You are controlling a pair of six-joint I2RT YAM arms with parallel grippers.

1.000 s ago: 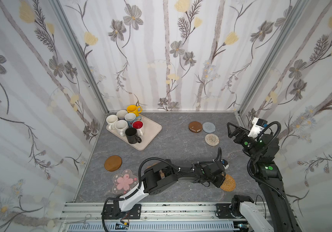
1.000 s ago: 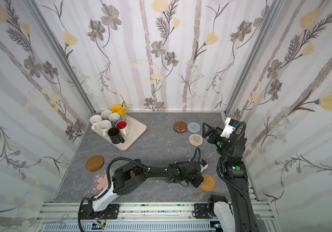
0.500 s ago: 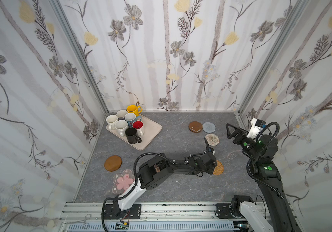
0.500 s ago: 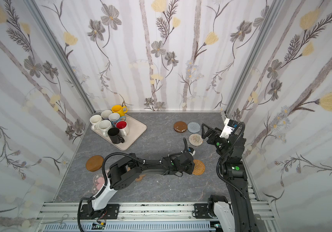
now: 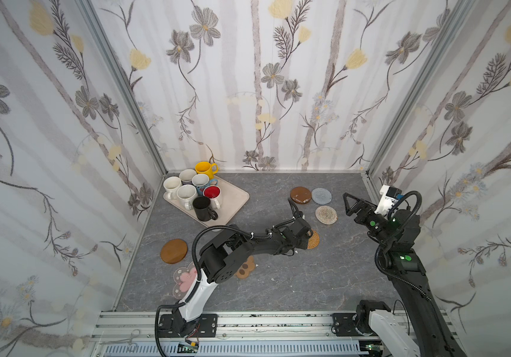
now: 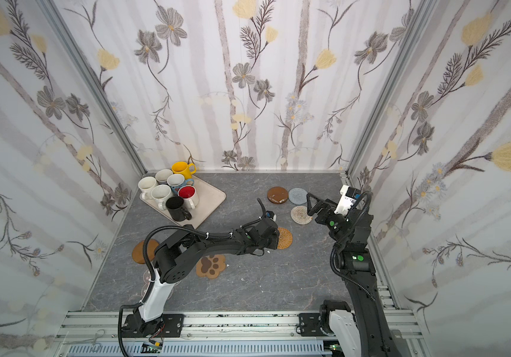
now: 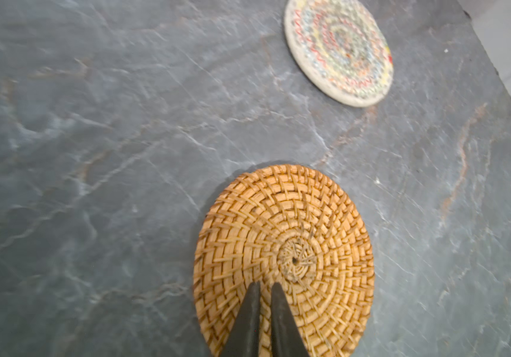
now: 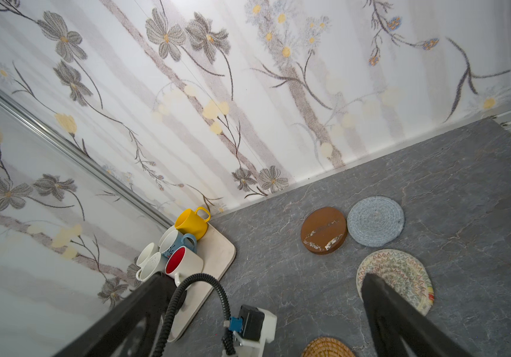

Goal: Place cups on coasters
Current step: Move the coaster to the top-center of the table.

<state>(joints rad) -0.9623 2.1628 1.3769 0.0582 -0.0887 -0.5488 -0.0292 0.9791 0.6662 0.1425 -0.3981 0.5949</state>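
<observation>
Golden woven coaster [image 7: 285,247] now lies flat on the desk [image 5: 279,278], near the beige woven coaster [image 5: 326,214]. A second ago it sat closer to the front rail, so your left arm has slid it inward.

Your left gripper [image 7: 266,289] has its jaws almost together with only a slit between them. The tips rest on the near part of that coaster, and nothing appears pinched.

Your right gripper [image 5: 346,204] is spread wide and empty, above the right side of the desk.

All seven cups [image 5: 202,206] stand on the tray [image 5: 235,197] in the back left corner, and no coaster carries one.

Judgement: you are still arranging coasters, and cup placement has not begun.
</observation>
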